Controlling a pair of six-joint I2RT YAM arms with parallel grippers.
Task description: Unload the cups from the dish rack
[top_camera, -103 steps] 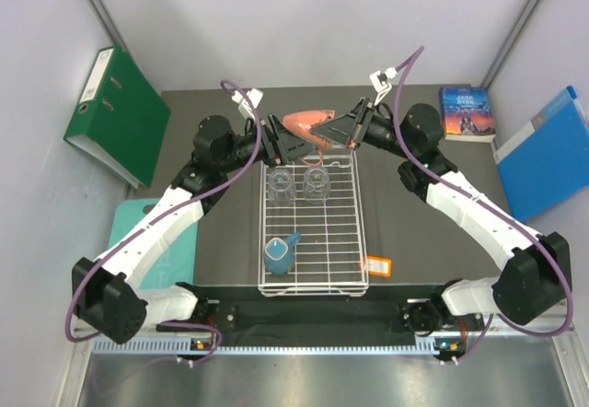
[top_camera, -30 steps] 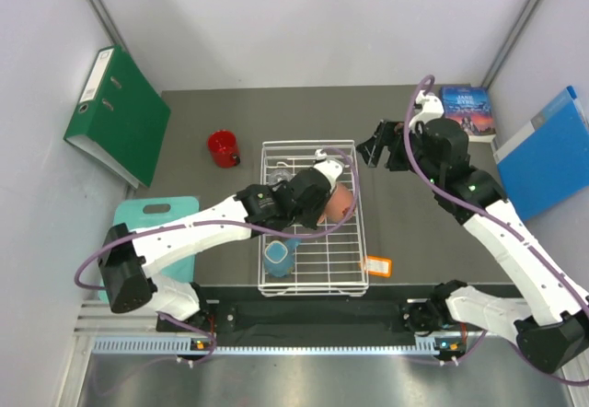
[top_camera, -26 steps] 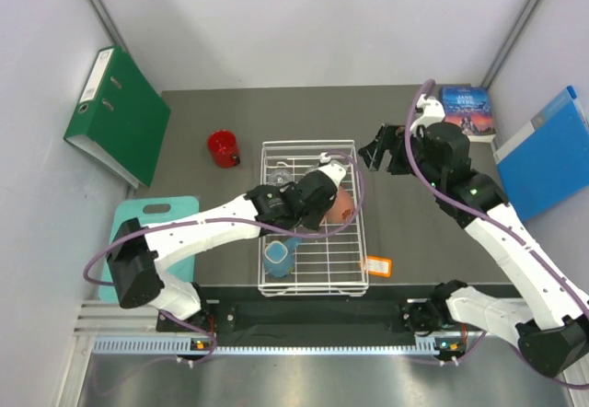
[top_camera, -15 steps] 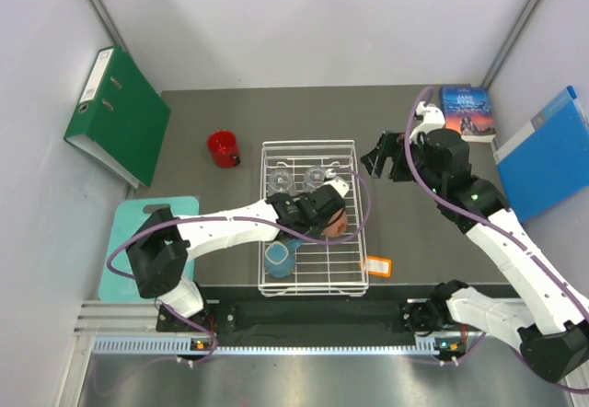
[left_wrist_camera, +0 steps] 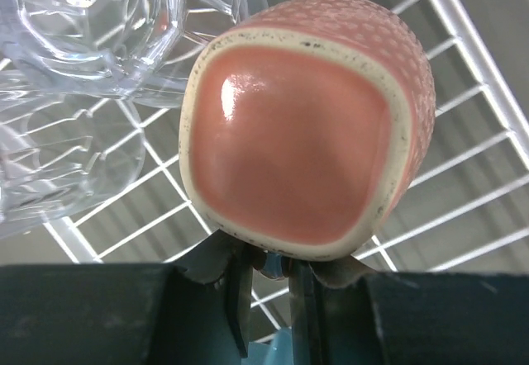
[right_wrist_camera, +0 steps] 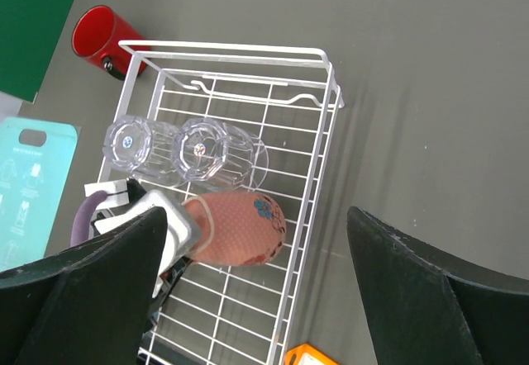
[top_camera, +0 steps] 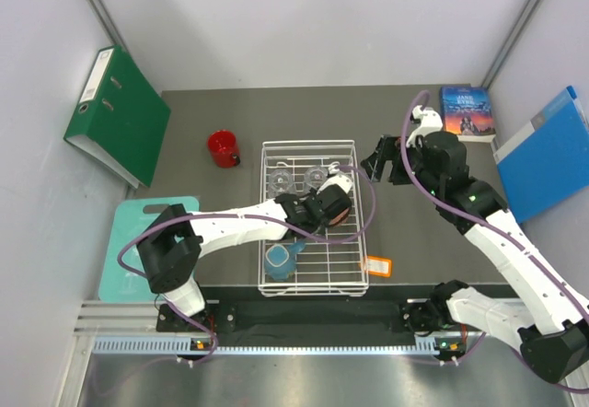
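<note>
My left gripper (top_camera: 322, 212) (left_wrist_camera: 271, 270) is shut on the handle of the salmon-pink mug (top_camera: 337, 208) (left_wrist_camera: 297, 134) (right_wrist_camera: 244, 229). The mug is held upside down, low over the right half of the dish rack (top_camera: 359, 206) (right_wrist_camera: 318, 175). Two clear tumblers (top_camera: 281, 180) (top_camera: 316, 178) (right_wrist_camera: 132, 146) (right_wrist_camera: 211, 152) stand upside down at the rack's far end. A light-blue mug (top_camera: 279, 258) sits at its near left. The red mug (top_camera: 221, 146) (right_wrist_camera: 103, 33) stands on the table left of the rack. My right gripper (top_camera: 379, 161) hangs open above the table, right of the rack.
An orange tag (top_camera: 377, 266) (right_wrist_camera: 306, 355) lies at the rack's near right corner. A green binder (top_camera: 115, 112) leans at the left wall, with a teal board (top_camera: 129, 223) in front of it. A book (top_camera: 467, 112) and a blue folder (top_camera: 548, 154) lie at the right.
The left arm has folded in toward the rack, elbow swinging right, and carried the pink mug slightly nearer. The right arm has moved right and down, and its gripper has opened.
</note>
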